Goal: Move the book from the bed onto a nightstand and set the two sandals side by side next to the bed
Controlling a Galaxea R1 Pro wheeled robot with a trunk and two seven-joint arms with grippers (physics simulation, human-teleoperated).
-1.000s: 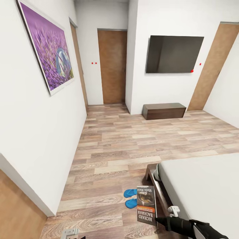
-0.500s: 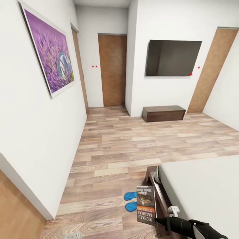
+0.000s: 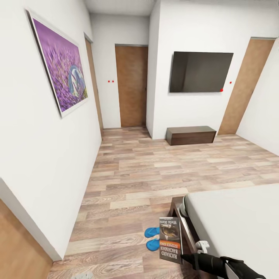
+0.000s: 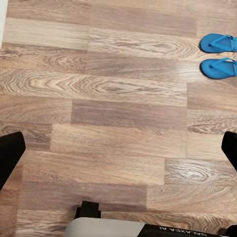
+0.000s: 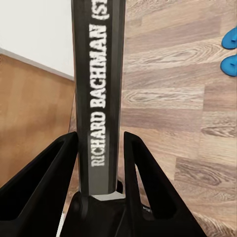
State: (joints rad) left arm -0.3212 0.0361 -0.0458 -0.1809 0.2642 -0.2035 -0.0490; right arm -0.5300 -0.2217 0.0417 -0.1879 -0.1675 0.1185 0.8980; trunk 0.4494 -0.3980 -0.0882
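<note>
My right gripper (image 3: 183, 256) is shut on the book (image 3: 170, 240) and holds it upright above the floor, beside the bed's foot corner. In the right wrist view the spine (image 5: 97, 98) reads "RICHARD BACHMAN" between the black fingers (image 5: 49, 182). The two blue sandals (image 3: 153, 231) (image 3: 153, 244) lie side by side on the planks just left of the book, close to the bed (image 3: 240, 224). They also appear in the left wrist view (image 4: 218, 43) (image 4: 218, 68), ahead of my open, empty left gripper (image 4: 118, 153). The nightstand is out of view.
A white wall with a purple painting (image 3: 62, 66) runs along the left. A long low dark cabinet (image 3: 190, 135) sits under the black wall screen (image 3: 200, 72). Brown doors (image 3: 131, 85) stand at the back. Open plank floor (image 3: 155, 166) stretches between bed and cabinet.
The whole picture has shifted down a little, so the camera moved. The book stays in my right gripper, and the left gripper's tip has slipped almost off the bottom edge.
</note>
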